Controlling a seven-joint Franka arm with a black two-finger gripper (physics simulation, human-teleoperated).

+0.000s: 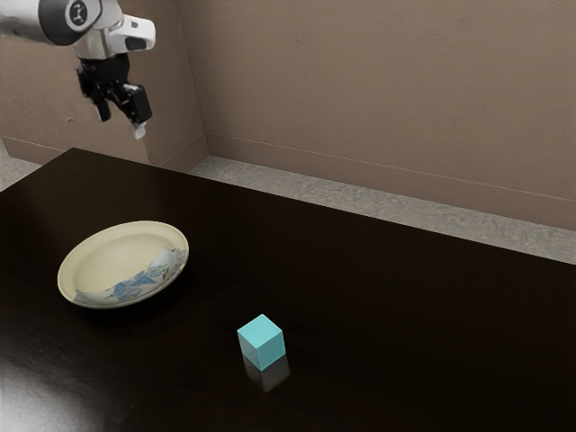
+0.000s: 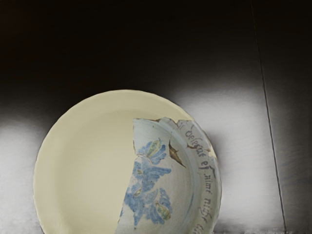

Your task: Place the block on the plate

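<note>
Holding the end effector [image 1: 121, 122] high over the counter [image 1: 405, 315], with its fingers spread well apart and gripping nothing. Can see the turquoise block [image 1: 261, 342] resting on the counter, well apart from the plate [image 1: 112, 256], toward the exterior view's right and nearer that camera. In the wrist view, looking down on the plate's plain cream side and blue-painted, lettered section.

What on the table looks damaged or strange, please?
The plate looks odd: one part is a blue-patterned, lettered section with a jagged edge against plain cream, perhaps like a patched break. The block looks intact.
</note>
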